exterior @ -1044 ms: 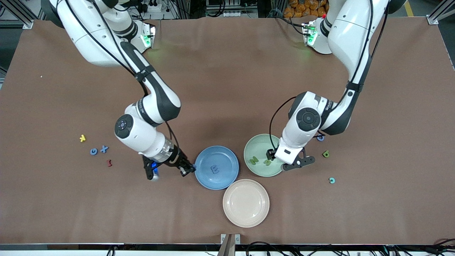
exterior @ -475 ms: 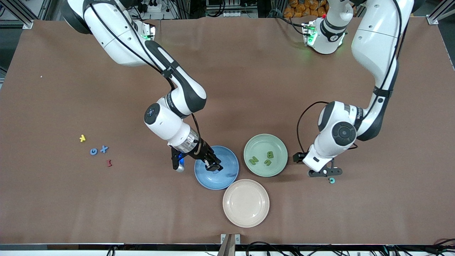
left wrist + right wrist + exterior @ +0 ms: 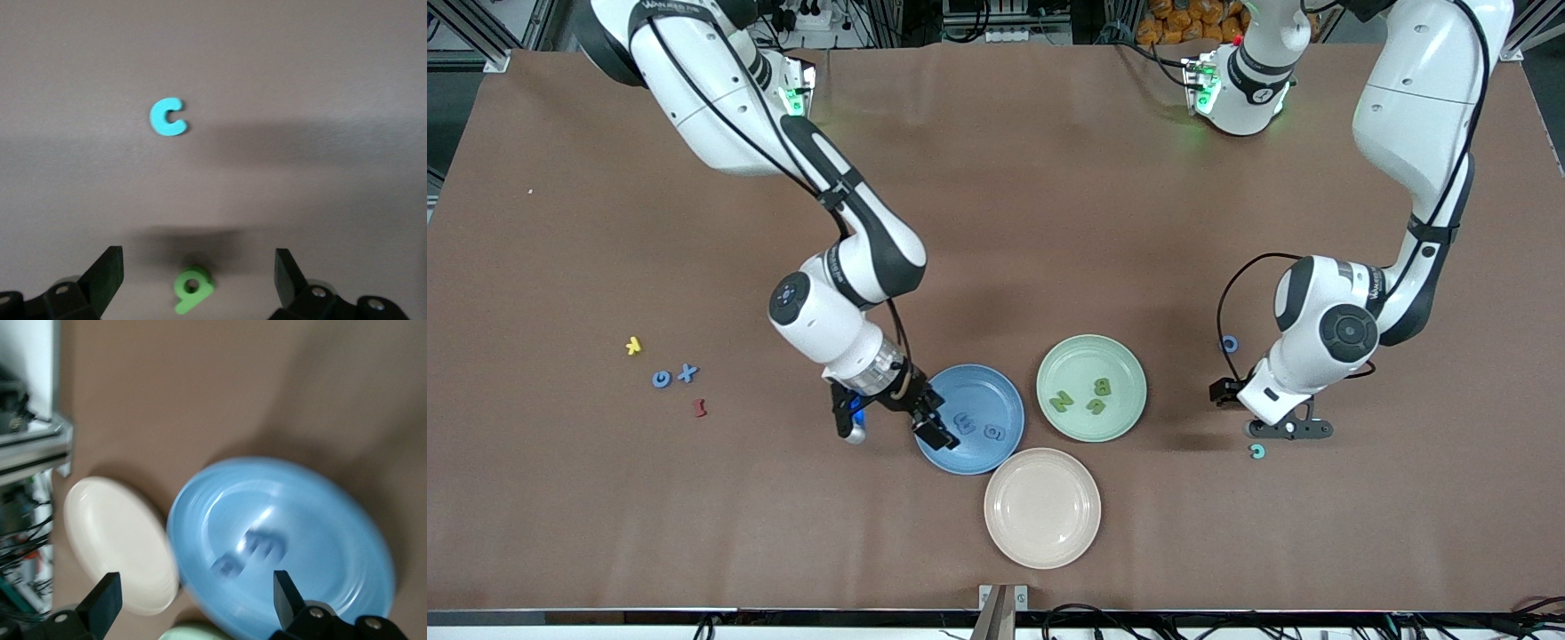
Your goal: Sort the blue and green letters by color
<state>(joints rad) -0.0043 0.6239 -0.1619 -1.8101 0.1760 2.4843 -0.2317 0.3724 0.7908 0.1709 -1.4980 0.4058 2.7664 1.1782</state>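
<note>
Sorting stands partway: two blue letters (image 3: pixel 978 426), an E and what reads as a G, lie in the blue plate (image 3: pixel 1009 396), and green N, B and a third sit in the green plate (image 3: pixel 1129 369). My right gripper (image 3: pixel 889 425) hangs open over that blue plate's rim. My left gripper (image 3: pixel 1280 429), jaws wide, hovers over a green letter (image 3: pixel 192 288) on the counter (image 3: pixel 996 222), with a teal C (image 3: pixel 1257 452) just beside. For this pick I would centre on the green piece, descend straight, and avoid nudging the C. Blue G and X (image 3: pixel 673 375) wait toward the right arm's end. Lettering on both arms is unreadable.
</note>
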